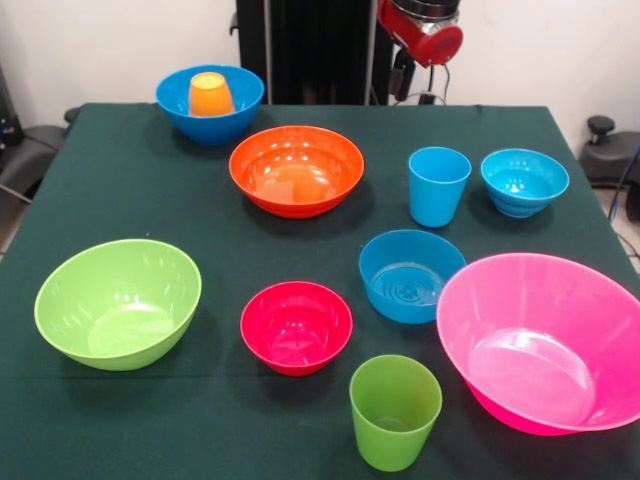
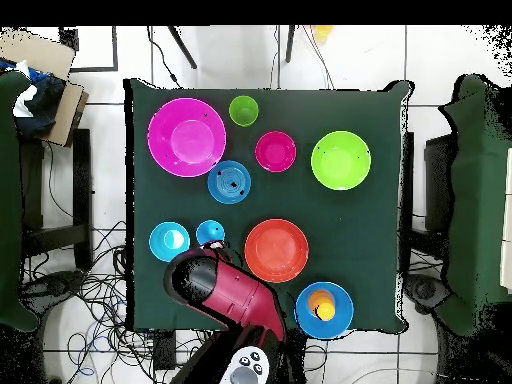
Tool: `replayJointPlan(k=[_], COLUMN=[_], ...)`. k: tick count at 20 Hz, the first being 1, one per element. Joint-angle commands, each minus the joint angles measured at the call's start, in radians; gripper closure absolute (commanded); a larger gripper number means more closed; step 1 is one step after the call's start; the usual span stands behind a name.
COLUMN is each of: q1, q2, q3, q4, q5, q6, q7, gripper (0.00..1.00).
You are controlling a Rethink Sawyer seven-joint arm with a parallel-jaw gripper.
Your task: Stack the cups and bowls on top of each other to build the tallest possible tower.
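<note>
Stock on the green table [image 1: 300,440], front view:

- Large blue bowl [image 1: 240,100], far left, upright, with the orange cup [image 1: 210,95] standing mouth-down inside it. The only stack so far.
- Orange bowl [image 1: 296,170], far centre, wide and shallow.
- Light blue cup [image 1: 438,186], right of the orange bowl, upright; turquoise bowl [image 1: 524,181] just beside it, further right.
- Medium blue bowl [image 1: 409,275], centre right, close against the pink bowl [image 1: 545,345], which fills the near right corner.
- Red bowl [image 1: 296,327], near centre; green cup [image 1: 394,411] at the near edge, right of it.
- Lime bowl [image 1: 118,303], near left, standing level on the table.

Handling, by judgement: all pieces look like thin glossy plastic, so light, stiff and not fragile, but slick. Cups are best pinched across the wall near the rim; bowls by one rim edge, one finger inside and one outside. Light pieces may slide or tip when nudged.

Gripper: only the arm's red end [image 1: 425,35] and the dark fingers below it show at the top edge, above the light blue cup; whether the fingers are spread or closed cannot be told, and the overhead view hides them under the arm [image 2: 225,290].
</note>
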State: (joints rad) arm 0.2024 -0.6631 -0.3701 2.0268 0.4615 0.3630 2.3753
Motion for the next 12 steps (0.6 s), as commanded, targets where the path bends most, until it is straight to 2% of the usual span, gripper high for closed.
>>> replayJointPlan(k=[1, 2, 3, 12], q1=[0.009, 0.010, 0.014, 0.019], q2=[0.066, 0.067, 0.069, 0.075], q3=[0.067, 0.067, 0.061, 0.060], q4=[-0.025, -0.026, -0.028, -0.030], q5=[-0.059, -0.059, -0.061, -0.058], q6=[-0.008, -0.009, -0.009, -0.018], q7=[0.087, 0.087, 0.089, 0.092], gripper=[1.00, 1.00, 0.00, 0.00])
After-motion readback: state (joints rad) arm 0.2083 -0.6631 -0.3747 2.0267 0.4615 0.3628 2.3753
